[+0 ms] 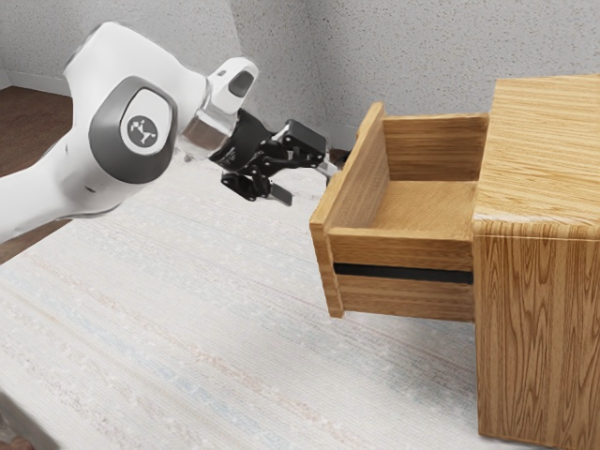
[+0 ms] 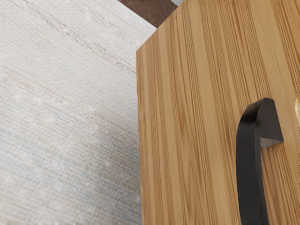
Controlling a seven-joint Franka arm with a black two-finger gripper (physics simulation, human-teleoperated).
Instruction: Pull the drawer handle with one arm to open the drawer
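At the exterior view's left the white arm (image 1: 131, 131) reaches in over the pale woven tabletop (image 1: 187, 319), with a strip of brown floor (image 1: 28, 112) behind it. Its black gripper (image 1: 306, 182) hangs just short of the drawer's front panel (image 1: 352, 187). The two fingers (image 1: 281, 194) stand well apart and nothing shows between them, so the pincer is released. The lower finger is clear of the wood and the upper one is close beside the panel's edge. Whether that finger touches anything cannot be told. To the right, the drawer (image 1: 403, 211) stands far out of the oak cabinet (image 1: 539, 281), with its bare wooden inside open to view and a dark slot (image 1: 403, 274) beneath it. The cabinet sits at the exterior view's right edge, on the same tabletop. In the wrist view the hand looks at the tabletop (image 2: 61, 117) and then the striped front panel (image 2: 197, 117). On that panel a black curved drawer handle (image 2: 251, 168) arches off the wood, set to one side of the hand rather than under it.
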